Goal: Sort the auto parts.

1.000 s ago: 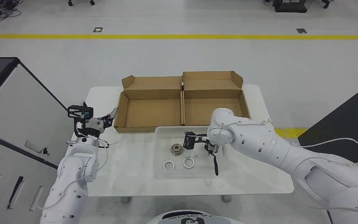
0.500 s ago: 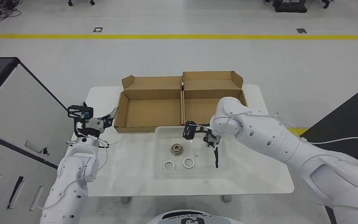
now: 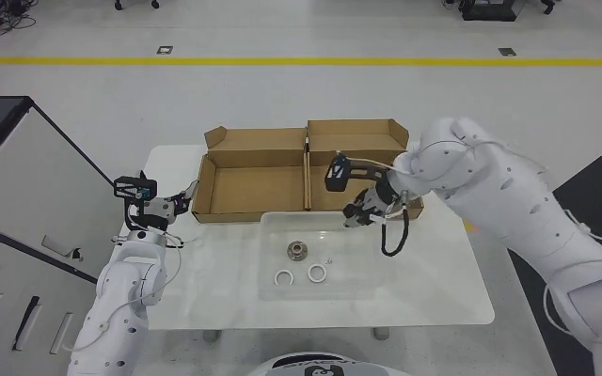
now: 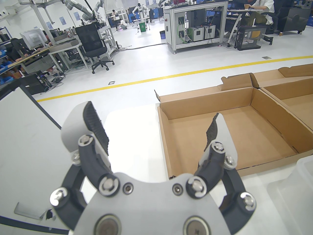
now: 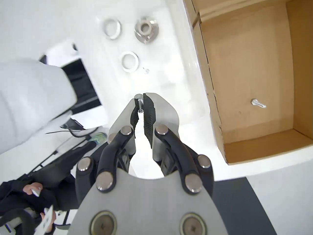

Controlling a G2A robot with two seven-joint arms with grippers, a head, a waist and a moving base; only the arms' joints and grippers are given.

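While the right gripper [image 5: 141, 97] is pinching a small screw [image 5: 139, 106] at its fingertips, it's hanging over the tray [image 3: 423, 282] edge, right box [image 5: 244, 62] just beside it. Reads as the carry-to-drop step. One bolt [image 5: 258, 103] is already lying in that box; rings [image 5: 130, 61] and hub [image 5: 146, 29] are sitting in the tray beyond the tips. Next: shifting sideways over the box floor, then releasing. Left gripper [image 4: 154, 117] is idling, spread wide.

I note glossy white shells on the right arm [image 3: 489, 183] and left arm [image 3: 132, 291]. The right gripper [image 5: 141, 97] has silver finger plates, black ribbed pads [image 5: 148, 113], black links and round silver screws [image 5: 161, 130] behind the tips. The left gripper [image 4: 152, 112] matches. A black cable [image 3: 393, 239] loops beside the right gripper.
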